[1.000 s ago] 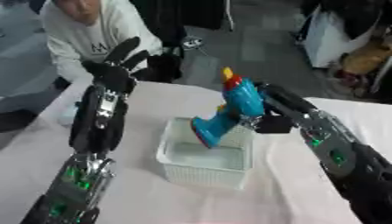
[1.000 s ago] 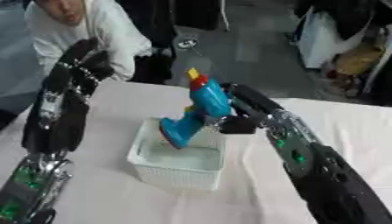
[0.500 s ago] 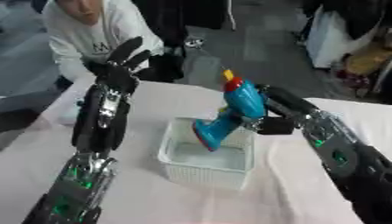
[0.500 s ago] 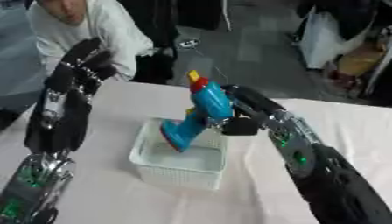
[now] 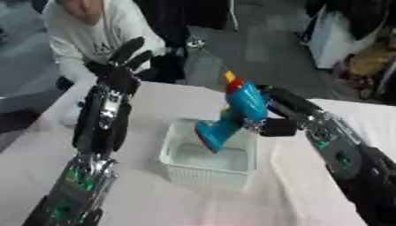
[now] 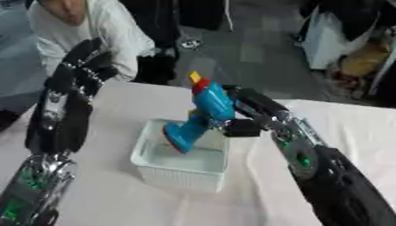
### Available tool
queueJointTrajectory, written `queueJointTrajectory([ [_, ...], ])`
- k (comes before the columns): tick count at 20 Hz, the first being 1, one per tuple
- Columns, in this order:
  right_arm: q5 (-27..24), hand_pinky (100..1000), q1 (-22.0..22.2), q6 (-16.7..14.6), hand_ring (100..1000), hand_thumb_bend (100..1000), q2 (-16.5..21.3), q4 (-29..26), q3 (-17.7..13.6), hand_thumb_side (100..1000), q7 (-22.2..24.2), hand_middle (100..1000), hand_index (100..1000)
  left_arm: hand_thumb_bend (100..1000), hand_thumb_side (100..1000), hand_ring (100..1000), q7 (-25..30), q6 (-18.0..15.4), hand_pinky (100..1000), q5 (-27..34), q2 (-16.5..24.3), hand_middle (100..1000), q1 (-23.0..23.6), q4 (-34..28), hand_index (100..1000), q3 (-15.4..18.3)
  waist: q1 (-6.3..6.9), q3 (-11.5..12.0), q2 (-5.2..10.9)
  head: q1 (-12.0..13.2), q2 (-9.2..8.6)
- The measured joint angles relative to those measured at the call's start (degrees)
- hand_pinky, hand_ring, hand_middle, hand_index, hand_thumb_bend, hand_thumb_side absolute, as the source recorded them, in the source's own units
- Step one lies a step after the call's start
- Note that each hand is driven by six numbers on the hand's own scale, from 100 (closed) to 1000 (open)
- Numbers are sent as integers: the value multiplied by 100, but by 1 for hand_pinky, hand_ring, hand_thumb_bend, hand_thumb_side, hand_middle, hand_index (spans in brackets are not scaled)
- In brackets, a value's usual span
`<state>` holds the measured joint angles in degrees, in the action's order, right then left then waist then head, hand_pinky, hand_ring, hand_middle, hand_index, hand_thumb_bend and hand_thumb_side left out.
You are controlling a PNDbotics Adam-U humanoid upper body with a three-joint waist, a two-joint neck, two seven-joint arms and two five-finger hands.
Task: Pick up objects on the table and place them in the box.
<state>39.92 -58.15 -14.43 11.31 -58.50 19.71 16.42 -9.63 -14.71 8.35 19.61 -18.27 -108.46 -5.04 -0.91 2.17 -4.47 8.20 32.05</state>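
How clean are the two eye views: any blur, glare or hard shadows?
Left eye view: soft all over, blue toy and right hand smeared at the edges. Right eye view: same softness, no glare on the white box, light flat, only faint shadow inside it.

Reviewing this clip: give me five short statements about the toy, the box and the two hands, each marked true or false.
1. The right hand holds the blue toy. True.
2. The toy lies flat on the table beside the box. False: it is tilted, its lower end in the white box.
3. The left hand is raised with fingers spread, holding nothing. True.
4. The box is dark and lidded. False: it is white and open-topped.
5. The toy's top end is red and yellow. True.
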Motion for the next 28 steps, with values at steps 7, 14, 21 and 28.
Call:
queueJointTrajectory([
  [7,22,865,1,4,918,278,0,0,-5,983,-3,939,1000,331,820,930,0,0,853,0,0,951,0,0,955,0,0,-1,0,25,0],
  [14,-106,905,1,46,948,464,1,0,-36,961,-70,964,1000,333,820,930,0,0,853,0,0,951,0,0,955,0,-3,-1,0,47,0],
  [21,-240,897,1,83,936,529,5,-5,-65,871,-300,953,1000,333,819,930,-1,0,853,0,0,950,0,0,955,0,-8,-10,0,50,0],
  [28,-204,874,1,108,923,529,28,-24,-66,851,-506,941,1000,333,819,930,-1,0,853,0,0,950,0,0,955,0,-9,-16,0,52,0],
])
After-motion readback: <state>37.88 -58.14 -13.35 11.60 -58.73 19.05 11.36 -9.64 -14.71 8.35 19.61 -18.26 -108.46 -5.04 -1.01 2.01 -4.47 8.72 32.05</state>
